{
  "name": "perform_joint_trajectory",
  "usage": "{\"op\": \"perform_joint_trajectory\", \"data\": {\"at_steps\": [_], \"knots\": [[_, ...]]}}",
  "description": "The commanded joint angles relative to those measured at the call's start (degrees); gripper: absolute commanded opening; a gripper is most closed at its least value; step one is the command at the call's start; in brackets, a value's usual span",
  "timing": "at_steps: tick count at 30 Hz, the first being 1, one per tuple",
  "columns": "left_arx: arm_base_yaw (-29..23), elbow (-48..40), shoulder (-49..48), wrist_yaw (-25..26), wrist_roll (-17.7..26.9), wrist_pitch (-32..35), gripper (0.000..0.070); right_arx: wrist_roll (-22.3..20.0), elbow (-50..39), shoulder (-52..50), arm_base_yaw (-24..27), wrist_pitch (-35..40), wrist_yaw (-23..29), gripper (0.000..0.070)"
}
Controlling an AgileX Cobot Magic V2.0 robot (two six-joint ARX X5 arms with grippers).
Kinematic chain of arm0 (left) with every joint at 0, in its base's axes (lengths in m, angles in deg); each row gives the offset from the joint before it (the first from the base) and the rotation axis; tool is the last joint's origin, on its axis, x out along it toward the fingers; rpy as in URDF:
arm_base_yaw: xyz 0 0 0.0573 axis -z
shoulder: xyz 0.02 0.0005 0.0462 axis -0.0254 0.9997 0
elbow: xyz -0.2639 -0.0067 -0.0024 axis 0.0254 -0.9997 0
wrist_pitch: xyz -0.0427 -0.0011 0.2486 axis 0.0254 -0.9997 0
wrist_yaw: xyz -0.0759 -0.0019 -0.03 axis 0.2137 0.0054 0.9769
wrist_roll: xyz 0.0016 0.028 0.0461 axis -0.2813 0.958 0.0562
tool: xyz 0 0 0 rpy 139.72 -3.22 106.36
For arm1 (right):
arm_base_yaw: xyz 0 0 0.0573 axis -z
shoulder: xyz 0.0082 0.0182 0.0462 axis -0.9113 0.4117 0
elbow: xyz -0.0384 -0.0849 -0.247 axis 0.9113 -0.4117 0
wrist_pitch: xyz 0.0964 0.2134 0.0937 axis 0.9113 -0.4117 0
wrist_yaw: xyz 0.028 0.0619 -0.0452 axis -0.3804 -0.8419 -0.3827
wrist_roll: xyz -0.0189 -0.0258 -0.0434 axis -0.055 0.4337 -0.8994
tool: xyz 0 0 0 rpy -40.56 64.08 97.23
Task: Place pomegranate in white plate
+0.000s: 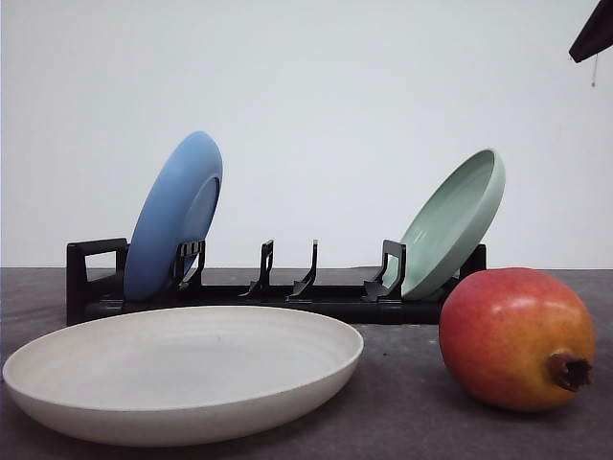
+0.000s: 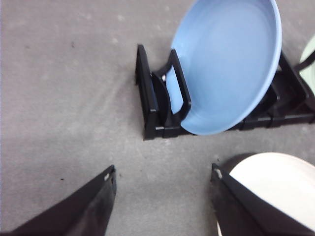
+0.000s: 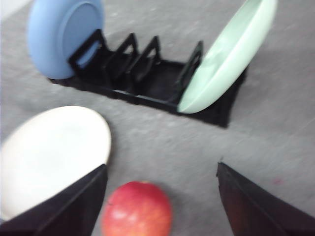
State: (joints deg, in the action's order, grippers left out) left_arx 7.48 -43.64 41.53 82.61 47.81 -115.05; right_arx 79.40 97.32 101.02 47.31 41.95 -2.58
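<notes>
The pomegranate [image 1: 515,337], red fading to orange-yellow with a dark crown nub, rests on the grey table at the front right. The white plate [image 1: 182,369] lies flat at the front left, a short gap from the fruit. In the right wrist view, my right gripper [image 3: 162,172] hangs open above the table, with the pomegranate [image 3: 138,209] between its fingers and nearer the left one, and the white plate [image 3: 51,152] beside it. My left gripper [image 2: 162,174] is open over bare table, the white plate [image 2: 280,187] under one finger.
A black dish rack [image 1: 278,287] stands behind the plate, holding an upright blue plate [image 1: 174,216] at its left end and a pale green plate [image 1: 452,222] at its right end. Several middle slots are free. A dark arm part [image 1: 594,34] shows at the top right.
</notes>
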Motion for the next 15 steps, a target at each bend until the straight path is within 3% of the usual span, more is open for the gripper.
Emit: {"op": "perform_joint_trajectory", "data": {"at_steps": [1,9,15], "knots": [[-0.06,0.2,-0.18,0.35,-0.67,0.17,0.0365,5.18,1.52,1.33,-0.32,-1.54,-0.72,0.0449],[0.0,0.2,-0.8,0.29,-0.83,0.16,0.0364,8.7,6.98,11.96,-3.83,-12.62,-0.69,0.045],[0.0,0.2,-0.8,0.27,-0.79,0.17,0.0364,11.47,9.77,21.42,-9.62,-12.81,2.32,0.0467]]}}
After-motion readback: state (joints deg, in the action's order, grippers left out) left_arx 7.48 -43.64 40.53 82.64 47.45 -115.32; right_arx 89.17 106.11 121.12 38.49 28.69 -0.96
